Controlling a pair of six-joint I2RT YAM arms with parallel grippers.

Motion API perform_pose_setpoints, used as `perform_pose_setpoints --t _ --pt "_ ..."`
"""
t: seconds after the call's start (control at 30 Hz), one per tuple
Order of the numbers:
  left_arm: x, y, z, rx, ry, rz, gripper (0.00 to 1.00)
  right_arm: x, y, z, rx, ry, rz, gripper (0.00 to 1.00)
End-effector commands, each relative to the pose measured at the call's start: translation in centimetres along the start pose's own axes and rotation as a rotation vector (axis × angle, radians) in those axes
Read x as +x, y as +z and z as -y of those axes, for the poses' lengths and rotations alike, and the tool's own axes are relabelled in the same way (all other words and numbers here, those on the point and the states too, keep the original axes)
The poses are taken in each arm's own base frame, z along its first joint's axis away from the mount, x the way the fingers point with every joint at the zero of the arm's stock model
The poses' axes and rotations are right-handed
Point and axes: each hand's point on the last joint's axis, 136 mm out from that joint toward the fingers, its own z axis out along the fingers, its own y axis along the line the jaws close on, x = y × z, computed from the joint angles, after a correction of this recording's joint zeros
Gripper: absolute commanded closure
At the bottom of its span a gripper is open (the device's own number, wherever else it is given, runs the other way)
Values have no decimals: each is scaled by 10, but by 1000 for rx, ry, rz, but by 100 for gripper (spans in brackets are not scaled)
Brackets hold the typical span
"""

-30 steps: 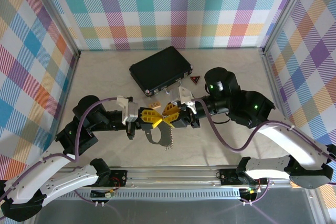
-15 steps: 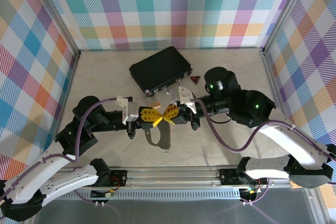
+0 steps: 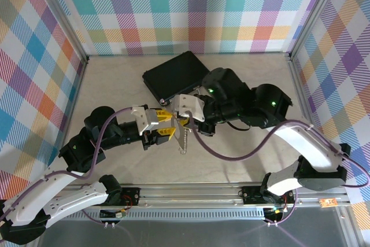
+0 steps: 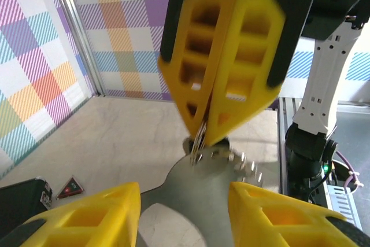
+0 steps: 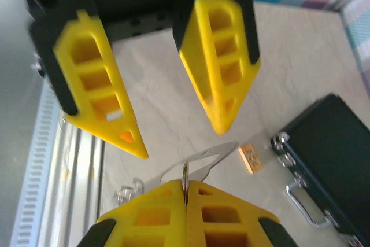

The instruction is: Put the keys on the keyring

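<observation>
Right arm: the right pincer (image 5: 185, 194) is pressed together, pinching the thin rim of the keyring (image 4: 215, 192) edge-on.
Left arm: the left pincer (image 4: 184, 196) is spread, one yellow finger on either side of the keyring's flat body, and neither looks to be touching it.
Keyring: it hangs from the right pincer between the two arms. As far as we can see it is lifted off the tabletop (image 3: 115, 85), on the near side of the black case (image 3: 173, 73).
Keys: small silvery pieces fan out along one side of the loop (image 4: 245, 166). They are blurred, so we cannot tell how many there are or whether any is threaded on.
Step in hand: we judge that the left side is setting up a new grip on the loop.
Doing it well: we would close the left fingers on the bare flat part, away from the fan. The right side should hold firm until that grip is sure.
Risk: the right hold is only a narrow edge pinch, so a sideways nudge could twist the loop out of it.
</observation>
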Motion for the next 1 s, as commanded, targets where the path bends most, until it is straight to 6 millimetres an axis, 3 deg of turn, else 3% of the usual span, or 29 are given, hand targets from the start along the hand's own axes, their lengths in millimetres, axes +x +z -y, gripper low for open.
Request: perform_pose_setpoints --t 0.0,0.37,0.57,0.97 --pt "-10 4 -3 -11 7 48 57 14 -3 4 45 -59 -107 100" --pt "-11 11 -2 4 -37 100 63 -7 -3 -3 32 -77 -21 100" --pt "-12 11 -1 11 -46 112 73 -12 -5 -11 16 -92 29 100" --pt "-9 14 1 27 -61 108 73 -20 -6 -22 -18 -86 115 100"
